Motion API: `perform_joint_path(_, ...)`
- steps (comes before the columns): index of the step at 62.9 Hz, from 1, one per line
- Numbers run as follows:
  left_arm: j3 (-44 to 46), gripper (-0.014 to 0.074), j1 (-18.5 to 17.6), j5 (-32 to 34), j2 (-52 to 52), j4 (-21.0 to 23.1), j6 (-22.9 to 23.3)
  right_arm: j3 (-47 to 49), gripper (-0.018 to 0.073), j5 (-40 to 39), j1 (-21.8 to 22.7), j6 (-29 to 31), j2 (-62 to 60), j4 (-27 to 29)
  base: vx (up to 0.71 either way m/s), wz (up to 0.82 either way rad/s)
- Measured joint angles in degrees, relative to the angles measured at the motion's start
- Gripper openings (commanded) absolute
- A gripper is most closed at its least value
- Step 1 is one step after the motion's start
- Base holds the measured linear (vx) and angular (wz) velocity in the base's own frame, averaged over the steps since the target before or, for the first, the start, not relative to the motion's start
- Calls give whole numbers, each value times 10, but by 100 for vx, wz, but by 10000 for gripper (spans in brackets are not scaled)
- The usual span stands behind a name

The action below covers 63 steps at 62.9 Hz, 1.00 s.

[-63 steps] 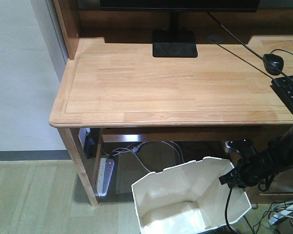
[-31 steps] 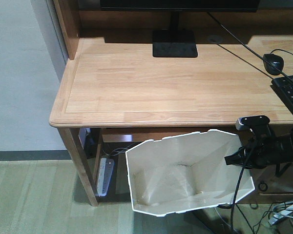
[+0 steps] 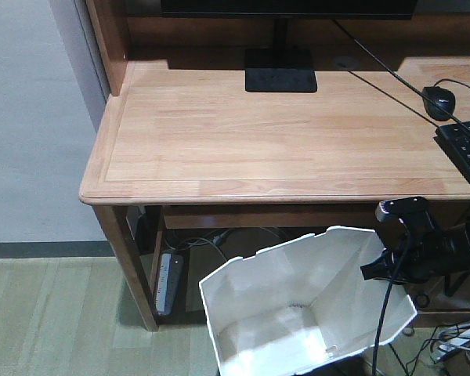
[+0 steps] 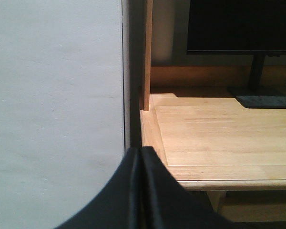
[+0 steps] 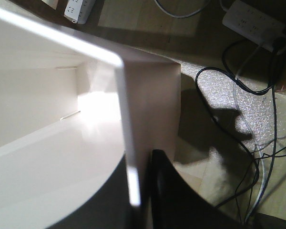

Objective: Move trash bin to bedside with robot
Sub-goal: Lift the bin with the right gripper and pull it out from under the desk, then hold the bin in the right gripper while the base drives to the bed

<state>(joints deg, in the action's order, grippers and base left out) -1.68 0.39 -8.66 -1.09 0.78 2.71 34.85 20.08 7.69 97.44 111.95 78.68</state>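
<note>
— Where is the trash bin [image 3: 298,309] seen?
— At five o'clock in the front view, below the desk's [image 3: 282,149] front edge. Its three-o'clock rim is pinched by the right gripper [image 5: 142,191].
— And the left gripper [image 4: 141,191]?
— Pressed closed, nothing held.

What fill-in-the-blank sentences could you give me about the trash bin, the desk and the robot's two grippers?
1. The gripper shut on the rim of the trash bin belongs to the robot's ____ arm.
2. The left gripper holds nothing, and its jaws are ____.
3. The monitor stand on the desk is coloured ____.
4. The black mouse lies on the desk just behind the ____.

Missing words: right; shut; black; keyboard.
</note>
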Motion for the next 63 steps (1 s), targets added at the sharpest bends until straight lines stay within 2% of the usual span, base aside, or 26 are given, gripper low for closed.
perform_joint_path(63, 0, -6, 0, 0, 0, 0, 0, 0, -6, -2, 0, -3, 0, 5, -4, 3)
